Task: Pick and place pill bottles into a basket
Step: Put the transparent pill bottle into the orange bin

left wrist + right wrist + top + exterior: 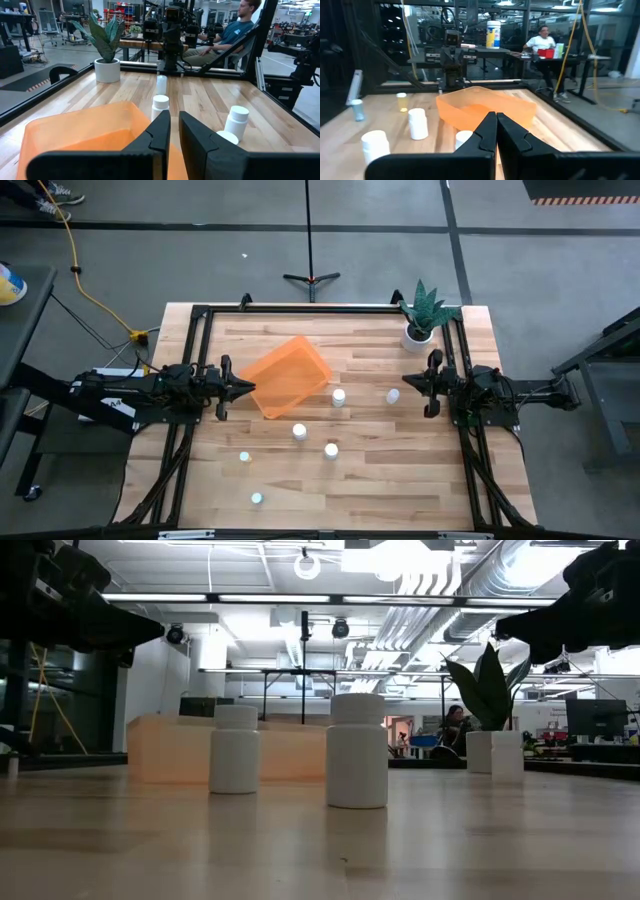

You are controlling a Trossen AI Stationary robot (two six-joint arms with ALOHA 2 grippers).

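The orange basket [290, 377] lies on the table left of centre, turned at an angle; it also shows in the left wrist view [80, 135] and the right wrist view [485, 107]. Several small white pill bottles stand upright on the wood: one [339, 396] beside the basket, one [393, 395] near my right gripper, and others [299, 432] [331, 449] [244, 456] [257, 498] nearer the front. My left gripper [250, 387] [174, 131] hangs part open and empty above the basket's left corner. My right gripper [408, 383] [496, 120] hangs shut and empty, right of the bottles.
A white pot with a green plant [420, 320] stands at the far right corner. A black frame [300, 308] runs along the table's far edge and sides. People sit in the room beyond the table. Bare wood lies along the front right.
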